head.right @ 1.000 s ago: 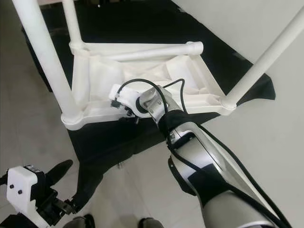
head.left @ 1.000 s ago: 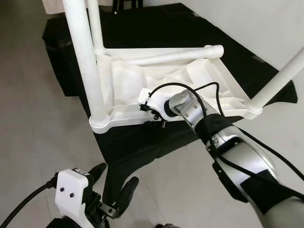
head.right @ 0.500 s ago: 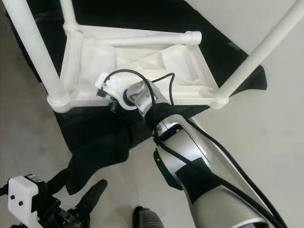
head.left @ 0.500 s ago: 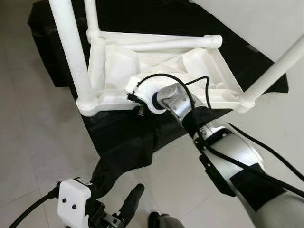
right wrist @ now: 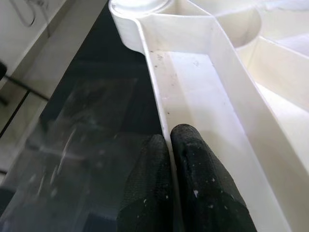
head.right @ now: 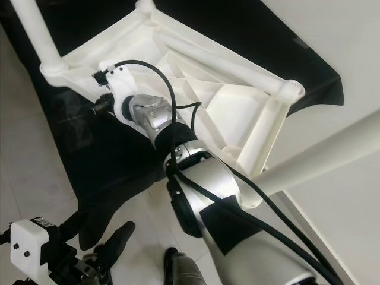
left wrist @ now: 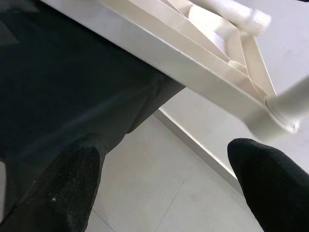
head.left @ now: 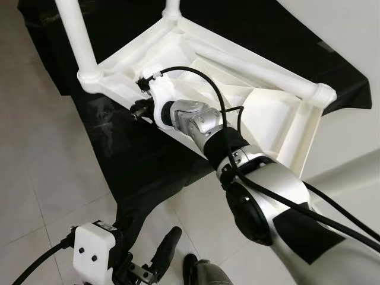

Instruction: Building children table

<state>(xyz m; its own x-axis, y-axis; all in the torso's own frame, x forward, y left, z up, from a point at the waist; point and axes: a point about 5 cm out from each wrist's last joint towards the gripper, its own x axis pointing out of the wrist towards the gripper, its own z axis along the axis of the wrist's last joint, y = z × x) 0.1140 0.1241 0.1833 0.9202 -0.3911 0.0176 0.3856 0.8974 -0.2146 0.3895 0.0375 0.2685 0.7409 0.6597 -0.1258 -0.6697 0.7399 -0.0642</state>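
Note:
The white children's table (head.left: 255, 95) lies upside down on a black cloth (head.left: 148, 166) over a work table. One leg (head.left: 70, 29) stands up at its far left corner, and another leg (head.right: 323, 155) crosses the view close on the right. My right gripper (right wrist: 170, 134) is shut on the thin rim wall of the tabletop (right wrist: 193, 96), one finger outside and one inside. It holds near the left corner, seen at the right gripper (head.left: 139, 109). My left gripper (left wrist: 161, 154) hangs open well above the floor, beside the cloth's edge.
Light floor tiles (head.left: 35, 178) run along the left and front of the cloth. A white wall (head.left: 350, 29) rises on the right, close behind the table. A person's foot (head.left: 202, 276) shows at the bottom.
My right gripper has turned the table; it now lies slantwise and nearer in view. My right gripper has kept its hold on the rim. The left gripper stays at about the same height.

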